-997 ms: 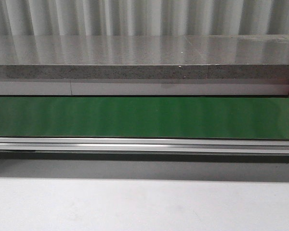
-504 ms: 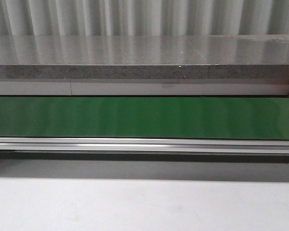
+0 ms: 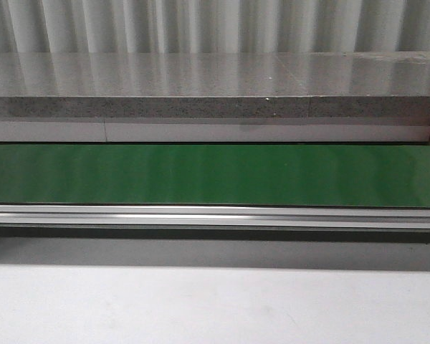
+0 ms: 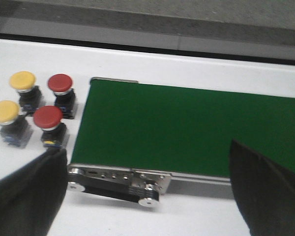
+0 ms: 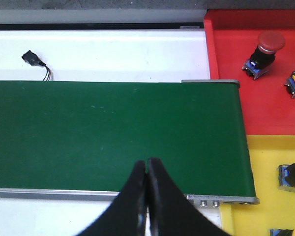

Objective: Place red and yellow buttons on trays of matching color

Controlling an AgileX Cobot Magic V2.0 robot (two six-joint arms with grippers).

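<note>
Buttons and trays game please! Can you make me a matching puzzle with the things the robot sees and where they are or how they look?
Things:
1. red button with blue base
2. two yellow buttons
3. right gripper
4. left gripper

States:
A. fingers wide apart
B. standing on the red tray
C. on the white table beside the belt's end
D. fingers pressed together, holding nothing

Pairs: 1-B, 2-C, 3-D, 4-A

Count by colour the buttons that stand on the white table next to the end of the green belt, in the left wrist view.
Red buttons: 2
Yellow buttons: 2
Total: 4
</note>
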